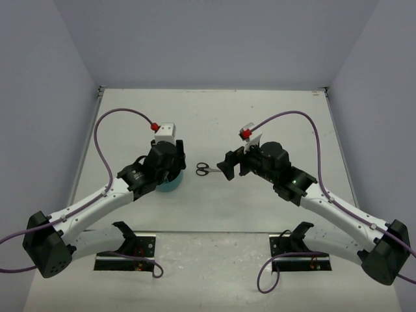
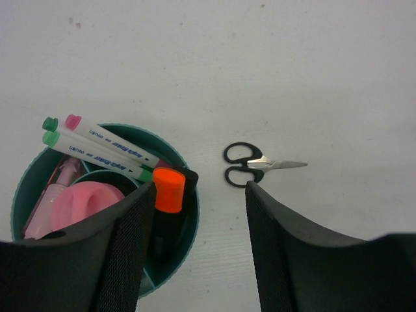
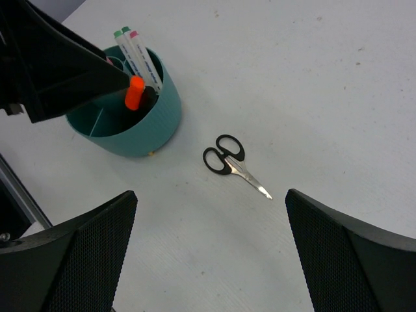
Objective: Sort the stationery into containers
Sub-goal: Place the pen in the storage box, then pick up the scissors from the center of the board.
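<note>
Flat off-white table [image 1: 214, 117] with a few small marks, boxed in by plain pale grey-lavender walls [image 1: 214, 39] on the left, right and far sides. Black base plates [image 1: 127, 252] sit at the near edge, and purple cables [image 1: 104, 127] loop off both arms. The left arm runs from the near-left base toward centre with its wrist tipped down, putting the left gripper [image 2: 198, 195] directly over the teal organizer [image 2: 188, 227], which sits left of centre. Its jaws are apart with bare table showing between them and nothing clamped. The orange-capped highlighter [image 2: 169, 190] stands upright in a right-side compartment just beside the inner face of one finger; contact can't be told. Three white pens [image 2: 97, 155], two green-capped and one pink-capped, lean out over the organizer's far-left rim. A pink rounded item [image 2: 88, 201] sits inside; its compartment is unclear. The scissors [image 1: 207, 169] lie flat on the table just right of the organizer and apart from it, blades closed, handles toward the organizer, tips pointing right. The right arm comes in from the near-right base, forearm angled up toward centre, with the right gripper [image 3: 208, 201] above the table, aimed left at the scissors. Its jaws are spread wide and empty, with the scissors between them in the wrist view but well below.
</note>
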You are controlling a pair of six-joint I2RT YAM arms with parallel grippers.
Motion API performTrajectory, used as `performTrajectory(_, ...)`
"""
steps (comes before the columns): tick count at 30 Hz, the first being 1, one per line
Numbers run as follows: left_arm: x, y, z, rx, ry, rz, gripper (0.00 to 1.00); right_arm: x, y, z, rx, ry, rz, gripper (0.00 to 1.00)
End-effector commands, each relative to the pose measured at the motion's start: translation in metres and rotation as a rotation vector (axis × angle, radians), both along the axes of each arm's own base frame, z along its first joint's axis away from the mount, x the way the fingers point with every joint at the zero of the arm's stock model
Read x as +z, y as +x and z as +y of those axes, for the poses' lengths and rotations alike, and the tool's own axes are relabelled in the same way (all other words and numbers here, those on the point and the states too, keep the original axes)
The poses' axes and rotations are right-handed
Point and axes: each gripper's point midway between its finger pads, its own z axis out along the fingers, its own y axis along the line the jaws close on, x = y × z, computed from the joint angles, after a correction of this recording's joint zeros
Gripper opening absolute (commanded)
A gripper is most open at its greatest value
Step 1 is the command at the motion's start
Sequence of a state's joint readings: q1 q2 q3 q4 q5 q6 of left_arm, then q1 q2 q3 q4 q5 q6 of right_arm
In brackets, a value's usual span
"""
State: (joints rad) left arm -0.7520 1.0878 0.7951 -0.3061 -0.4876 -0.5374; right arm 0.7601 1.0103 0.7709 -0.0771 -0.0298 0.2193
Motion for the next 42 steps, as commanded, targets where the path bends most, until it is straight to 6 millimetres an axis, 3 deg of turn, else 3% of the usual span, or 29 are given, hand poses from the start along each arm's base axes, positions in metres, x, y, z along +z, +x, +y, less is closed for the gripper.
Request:
performTrajectory(1,0.066,-0.005,-0.018,-0.066,-0.154,-0.107,0.69,-0.019,-0.006,0.017,0.130,-0.047,-0.012,0.99)
performTrajectory(3,0.094,-0.011,-0.015,-0.072,-0.197,-0.142,0.88,-0.032,0.002,0.021,0.141,-0.123,0.031,0.97)
performTrajectory(5,0.116,-0.018,-0.005,-0.063,-0.217,-0.173,1.00,-0.061,0.013,0.017,0.109,-0.264,0.117,0.88)
performTrajectory(9,0.130,-0.033,0.017,-0.038,-0.180,-0.161,1.00,-0.100,0.032,0.022,0.074,-0.427,0.267,0.55)
performTrajectory(13,0.135,-0.046,0.041,-0.007,-0.125,-0.159,1.00,-0.115,0.057,0.039,0.045,-0.476,0.312,0.41)
performTrajectory(15,0.130,-0.053,0.051,-0.010,-0.086,-0.154,1.00,-0.114,0.071,0.049,0.036,-0.479,0.306,0.39)
performTrajectory(21,0.099,-0.073,0.071,-0.054,-0.012,-0.146,1.00,-0.147,0.099,0.068,0.048,-0.588,0.358,0.35)
performTrajectory(25,0.099,-0.078,0.079,-0.030,-0.055,-0.191,1.00,-0.170,0.093,0.066,0.074,-0.645,0.420,0.34)
performTrajectory(36,0.101,-0.079,0.084,-0.014,-0.101,-0.257,1.00,-0.194,0.096,0.074,0.114,-0.677,0.458,0.33)
performTrajectory(42,0.100,-0.079,0.082,-0.023,-0.103,-0.255,1.00,-0.194,0.098,0.077,0.105,-0.673,0.469,0.32)
